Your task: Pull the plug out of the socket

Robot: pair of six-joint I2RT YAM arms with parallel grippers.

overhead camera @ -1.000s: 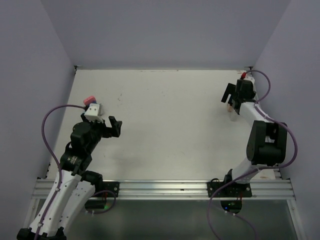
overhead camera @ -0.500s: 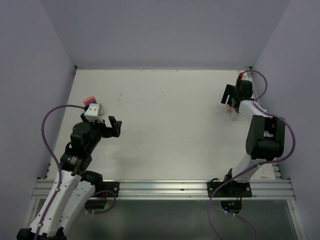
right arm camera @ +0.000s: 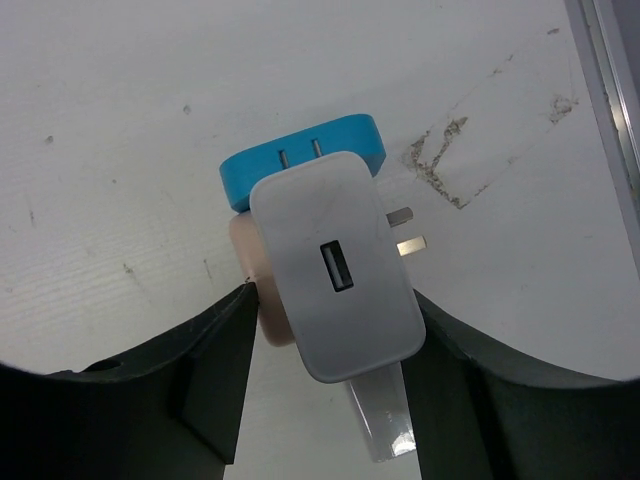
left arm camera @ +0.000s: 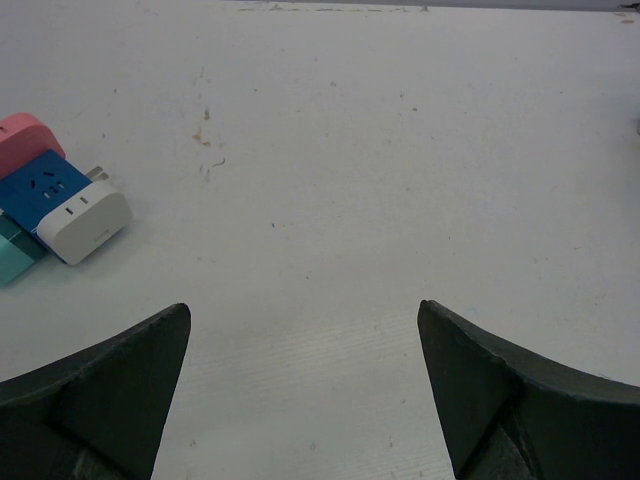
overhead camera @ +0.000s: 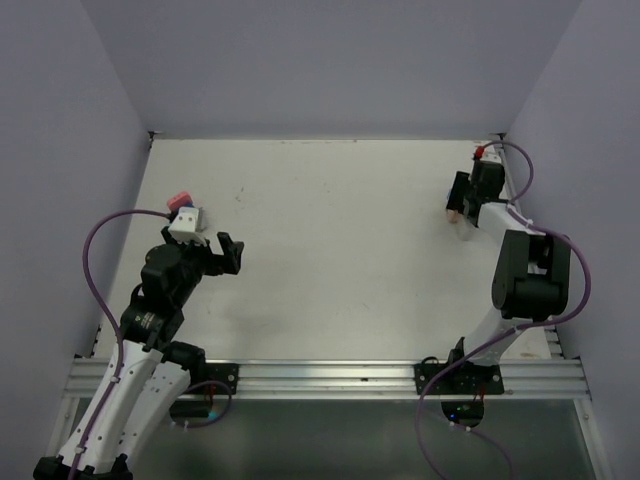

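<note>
In the right wrist view a white USB plug with metal prongs lies on a beige socket block beside a blue adapter. My right gripper is closing round this stack but does not grip it yet: one finger is by the beige block's corner, the other by the plug's right side. In the top view the right gripper is at the far right edge. My left gripper is open and empty over bare table, also seen in the top view. A second cluster lies at its left: white plug, blue socket.
A pink adapter and a teal piece adjoin the left cluster, which shows in the top view. A clear strip lies under the white USB plug. The right wall and table edge are close to the right gripper.
My right gripper's jaws have narrowed from wide open to part open round the white plug stack, and the wrist shifted slightly toward the back. The left arm has not moved.
</note>
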